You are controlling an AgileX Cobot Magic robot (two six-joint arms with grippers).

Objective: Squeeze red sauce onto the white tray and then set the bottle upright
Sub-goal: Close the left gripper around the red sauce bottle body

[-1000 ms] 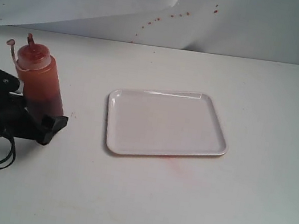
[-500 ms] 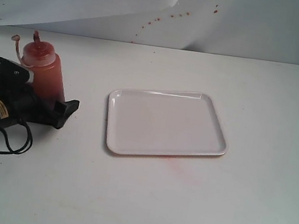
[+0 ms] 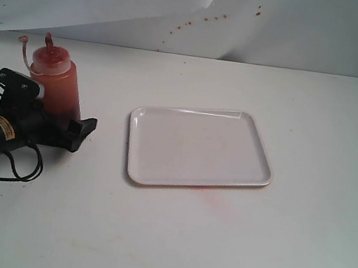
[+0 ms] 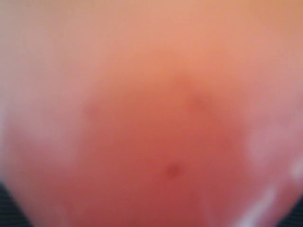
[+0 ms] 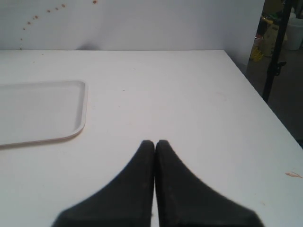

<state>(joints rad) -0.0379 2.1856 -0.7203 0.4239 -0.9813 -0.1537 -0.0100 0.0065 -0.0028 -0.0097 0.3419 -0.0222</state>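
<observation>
Bottle point(image 3: 55, 81) is at the far left of the desk point(image 3: 297, 252), well apart from the tray point(image 3: 197, 148); left fingers point(image 3: 79, 132) open round its lower body; base hidden behind them, so can't tell if it touches the desk; left wrist view is pure orange blur, bottle right against the lens; right fingers point(image 5: 142, 189) pressed together, holding nothing, over bare desk apart from the tray; tray bare, no sauce on it; faint pink smear point(image 3: 212, 199) on the desk just in front of it. Risks, my read: cap point(image 3: 23, 39) dangles on its tether, so the nozzle is open; soft bottle plus a firm grip could spit sauce onto the desk before it reaches the tray; a low grip would leave the top free to swing when tipped, so it could slip or miss; wrist cam blinded, no help aiming. Versus 1 s ago: bottle has shifted right, toward the tray, nozzle higher in frame; arm has swung in closer behind it; less of the dark lower body shows; tray hasn't moved.
</observation>
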